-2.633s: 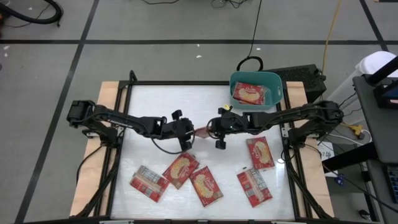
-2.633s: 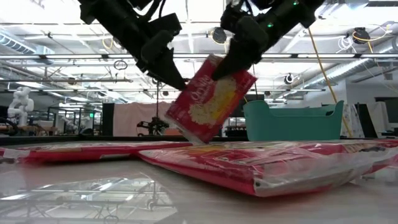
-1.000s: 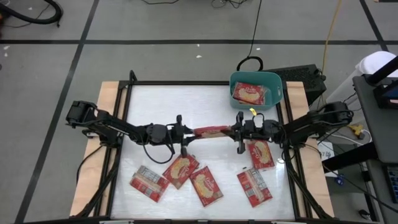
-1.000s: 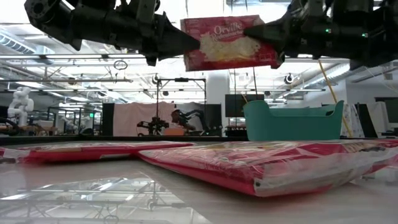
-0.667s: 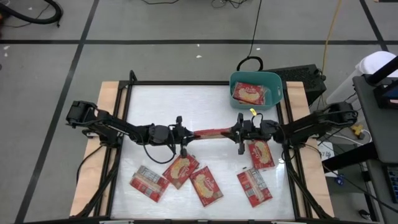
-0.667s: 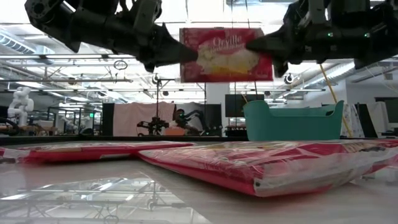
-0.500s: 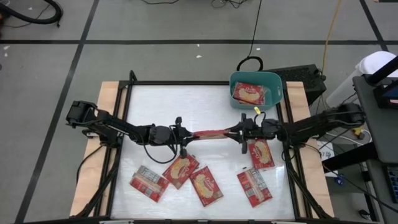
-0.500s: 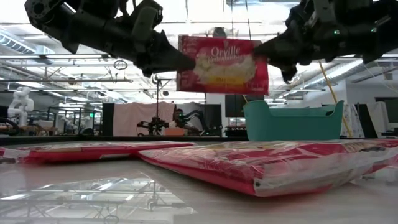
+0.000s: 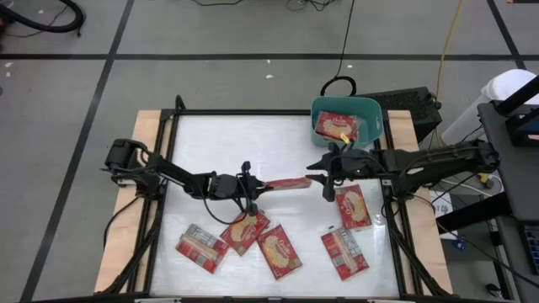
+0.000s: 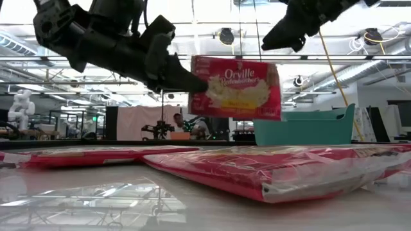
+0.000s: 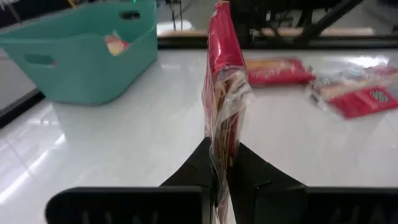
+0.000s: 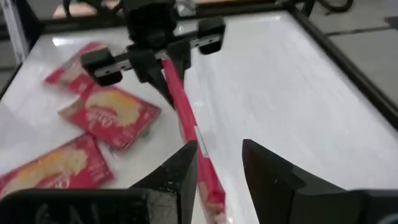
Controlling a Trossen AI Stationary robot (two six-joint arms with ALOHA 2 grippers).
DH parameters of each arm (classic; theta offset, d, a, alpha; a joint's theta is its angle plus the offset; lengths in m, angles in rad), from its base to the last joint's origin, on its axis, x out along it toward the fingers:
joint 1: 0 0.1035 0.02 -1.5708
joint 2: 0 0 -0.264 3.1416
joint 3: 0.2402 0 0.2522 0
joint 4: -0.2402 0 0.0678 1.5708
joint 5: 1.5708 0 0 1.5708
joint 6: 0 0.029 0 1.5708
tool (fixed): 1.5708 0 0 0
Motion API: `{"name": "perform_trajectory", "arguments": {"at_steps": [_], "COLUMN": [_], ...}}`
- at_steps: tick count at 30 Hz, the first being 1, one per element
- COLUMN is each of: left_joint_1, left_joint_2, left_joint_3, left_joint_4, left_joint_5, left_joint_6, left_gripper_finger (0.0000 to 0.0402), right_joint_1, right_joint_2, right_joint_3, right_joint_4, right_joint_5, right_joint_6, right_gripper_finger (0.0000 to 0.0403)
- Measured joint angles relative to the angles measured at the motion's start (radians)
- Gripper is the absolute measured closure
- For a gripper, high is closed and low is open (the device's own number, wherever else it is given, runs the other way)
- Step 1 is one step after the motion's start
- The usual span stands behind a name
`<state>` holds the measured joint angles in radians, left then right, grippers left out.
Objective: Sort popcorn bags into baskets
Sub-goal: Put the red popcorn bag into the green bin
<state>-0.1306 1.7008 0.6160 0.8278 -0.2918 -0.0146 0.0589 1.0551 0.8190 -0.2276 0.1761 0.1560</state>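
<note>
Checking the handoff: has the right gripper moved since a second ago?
Yes. In the high view the right gripper has let go of the held popcorn bag and backed off toward the teal basket; the left gripper holds the bag alone.

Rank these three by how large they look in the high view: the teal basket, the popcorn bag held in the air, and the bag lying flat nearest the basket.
1. Basket, clearly largest.
2. Flat bag below the basket, showing its whole face.
3. Held bag, seen edge-on as a thin strip in the left gripper, so it looks smallest. It is probably the same true size as the flat bag.
</note>
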Motion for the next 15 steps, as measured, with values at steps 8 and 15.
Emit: {"name": "perform_trajectory", "arguments": {"at_steps": [8, 15], "left_joint_1": [0.014, 0.020], "left_joint_2": [0.076, 0.084], "left_joint_3": [0.001, 0.000], "left_joint_4": [0.089, 0.064], "left_joint_5": [0.001, 0.015], "left_joint_6": [0.036, 0.049], "left_gripper_finger": [0.0369, 0.0368], "right_joint_1": [-0.004, -0.039], "right_joint_2": [0.157, 0.269], "right_joint_3": [0.049, 0.051], "right_joint_4": [-0.058, -0.024], "right_joint_5": [-0.099, -0.103], "right_joint_6": [-0.054, -0.130], "right_gripper_finger": [0.0283, 0.0283]}}
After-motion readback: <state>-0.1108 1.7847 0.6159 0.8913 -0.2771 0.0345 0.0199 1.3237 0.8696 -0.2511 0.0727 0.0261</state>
